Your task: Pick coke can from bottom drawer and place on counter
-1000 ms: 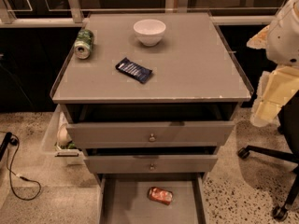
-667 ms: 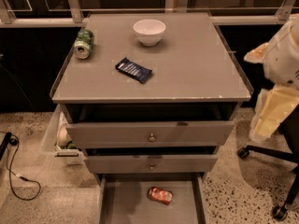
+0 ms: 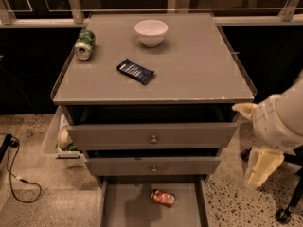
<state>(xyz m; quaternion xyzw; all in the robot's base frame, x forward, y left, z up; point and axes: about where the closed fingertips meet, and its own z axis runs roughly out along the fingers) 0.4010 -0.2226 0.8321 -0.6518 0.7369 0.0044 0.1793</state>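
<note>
My arm [image 3: 285,118]: smooth, rounded white shell. My tool [image 3: 261,166]: cream, blocky, low at the far right.

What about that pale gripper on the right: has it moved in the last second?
Yes. The gripper has come down and leftward: it was beside the counter's right edge, and now hangs below its front right corner.

Three drawers [image 3: 152,166], one green can [image 3: 85,44] on the desk [image 3: 199,70], one coke can [image 3: 163,198] in the bottom drawer [image 3: 125,207], one white bowl [image 3: 151,32], one blue packet [image 3: 135,71], and one tool [image 3: 259,167] hanging right of the drawers.
</note>
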